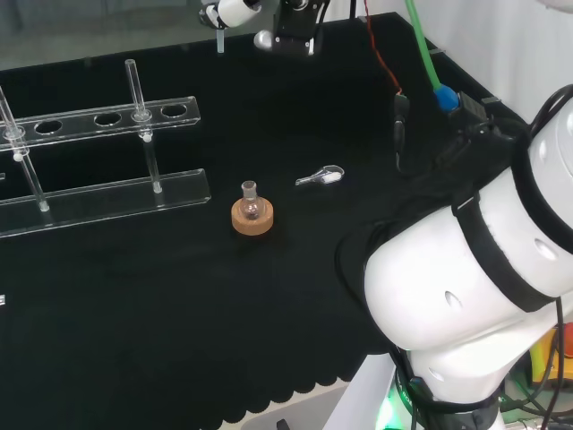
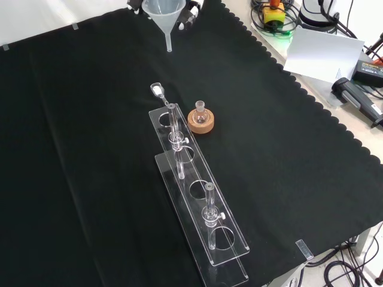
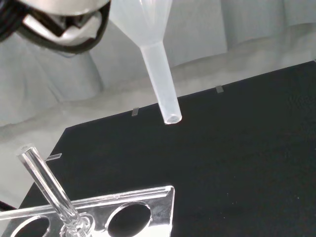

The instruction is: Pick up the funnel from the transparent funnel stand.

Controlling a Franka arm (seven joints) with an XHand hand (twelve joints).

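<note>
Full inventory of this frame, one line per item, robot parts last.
Translucent white plastic funnel: 1, lifted above the cloth, top centre of front view.
Clear plastic funnel stand with round holes: 1, transparent, centre of front view, holes vacant.
Small clear glass flask: 1, on a tan cork ring stand, beside the funnel stand.
Small clear scoop: 1, lying on the cloth near the flask.
Black cloth: 1, covers the bench.
White arm link: right of head view.
Hand: black and white, at the funnel; fingers on either side of it.

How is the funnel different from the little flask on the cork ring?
The funnel hangs in the air above the cloth; the small flask sits on its cork ring. The funnel is cone-shaped with a long spout pointing down; the flask is round with a short neck pointing up. Both are see-through.
</note>
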